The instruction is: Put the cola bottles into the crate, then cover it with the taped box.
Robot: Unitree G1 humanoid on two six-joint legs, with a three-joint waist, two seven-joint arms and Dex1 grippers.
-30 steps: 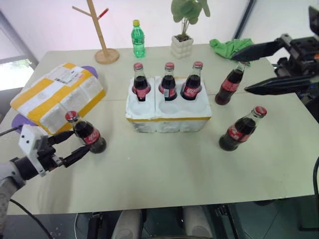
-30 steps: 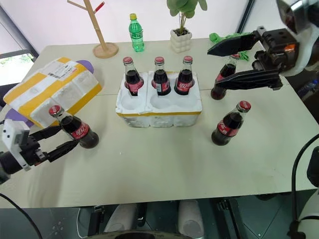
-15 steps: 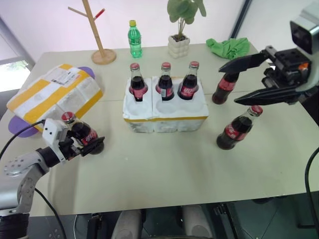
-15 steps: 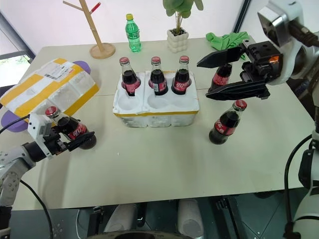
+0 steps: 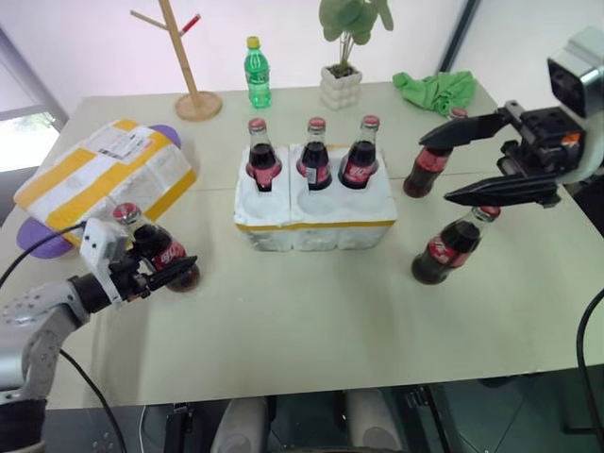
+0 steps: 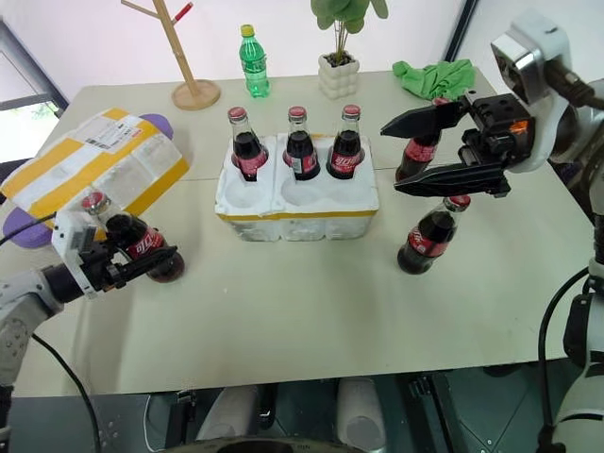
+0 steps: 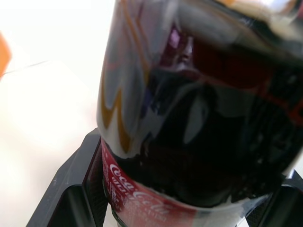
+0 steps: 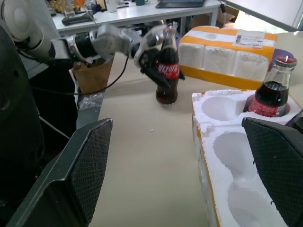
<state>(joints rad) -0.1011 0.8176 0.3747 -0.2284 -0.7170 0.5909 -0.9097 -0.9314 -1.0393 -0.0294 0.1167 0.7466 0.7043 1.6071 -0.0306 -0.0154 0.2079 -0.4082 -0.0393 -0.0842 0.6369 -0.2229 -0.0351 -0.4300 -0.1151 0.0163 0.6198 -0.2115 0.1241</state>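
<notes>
The left gripper (image 5: 168,267), clamped low on a small glass cola bottle with red label (image 5: 160,251) at the table's eight o'clock, could tip it when lifting toward the low white styrofoam crate (image 5: 314,209) at centre, while the right gripper (image 5: 460,166) hangs wide open.

A pale beige table (image 5: 311,321) stands before a plain white wall (image 5: 85,38), with a bright window (image 5: 24,142) at the far left. A dark post (image 5: 464,33) rises behind its far right corner. In the right wrist view, another table (image 8: 142,9) carries clutter.
</notes>
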